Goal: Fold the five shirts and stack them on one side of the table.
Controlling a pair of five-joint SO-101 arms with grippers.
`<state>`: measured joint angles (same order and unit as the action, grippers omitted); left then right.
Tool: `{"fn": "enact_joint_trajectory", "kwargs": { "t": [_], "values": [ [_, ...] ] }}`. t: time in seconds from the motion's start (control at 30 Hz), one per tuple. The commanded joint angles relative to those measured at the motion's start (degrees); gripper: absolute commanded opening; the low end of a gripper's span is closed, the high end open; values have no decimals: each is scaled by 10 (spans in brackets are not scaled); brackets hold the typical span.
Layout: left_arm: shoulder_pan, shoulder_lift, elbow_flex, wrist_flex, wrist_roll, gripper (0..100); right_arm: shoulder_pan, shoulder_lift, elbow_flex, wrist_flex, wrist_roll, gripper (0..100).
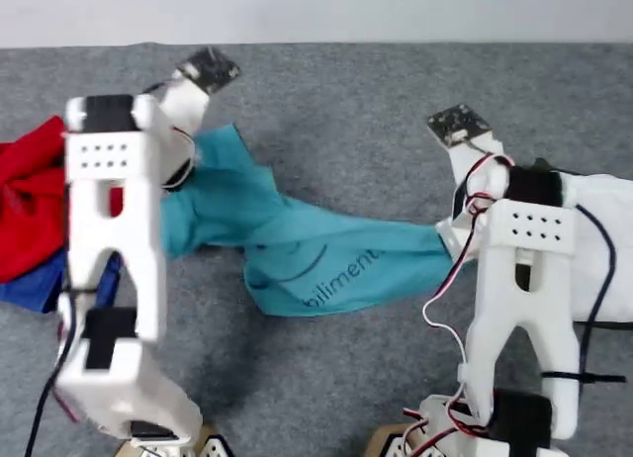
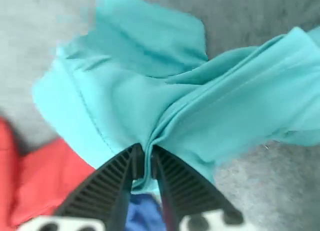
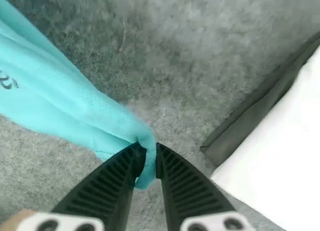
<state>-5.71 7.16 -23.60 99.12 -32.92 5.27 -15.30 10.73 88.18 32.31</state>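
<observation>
A teal shirt (image 1: 297,239) with dark print hangs stretched between the two arms over the grey table. My left gripper (image 2: 145,158) is shut on a bunched fold of the teal shirt (image 2: 165,101) at its left end. My right gripper (image 3: 147,158) is shut on a pinched corner of the same shirt (image 3: 65,106) at its right end. In the high view the left gripper (image 1: 183,170) is mostly hidden under the white arm, and the right gripper (image 1: 450,229) sits at the shirt's right tip.
A red shirt (image 1: 30,200) and a blue shirt (image 1: 40,284) lie crumpled at the table's left edge. A white garment (image 1: 603,239) over a dark one (image 3: 255,116) lies at the right edge. Grey table cloth (image 1: 346,111) stretches behind the arms.
</observation>
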Motion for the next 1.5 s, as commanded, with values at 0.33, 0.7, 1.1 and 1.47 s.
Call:
{"fn": "enact_joint_trajectory", "kwargs": {
  "t": [0.33, 0.7, 1.1, 1.47],
  "values": [
    [-38, -98, 210, 15, -31, 6, 5, -2, -55, 7, 6, 10],
    [35, -103, 362, -3, -31, 92, 5, -1, -54, 8, 3, 10],
    [18, -97, 367, 13, -32, 141, 5, -1, -54, 9, 3, 10],
    [2, -96, 454, -96, -32, 141, 5, -4, -21, 9, 2, 10]
  ]
}}
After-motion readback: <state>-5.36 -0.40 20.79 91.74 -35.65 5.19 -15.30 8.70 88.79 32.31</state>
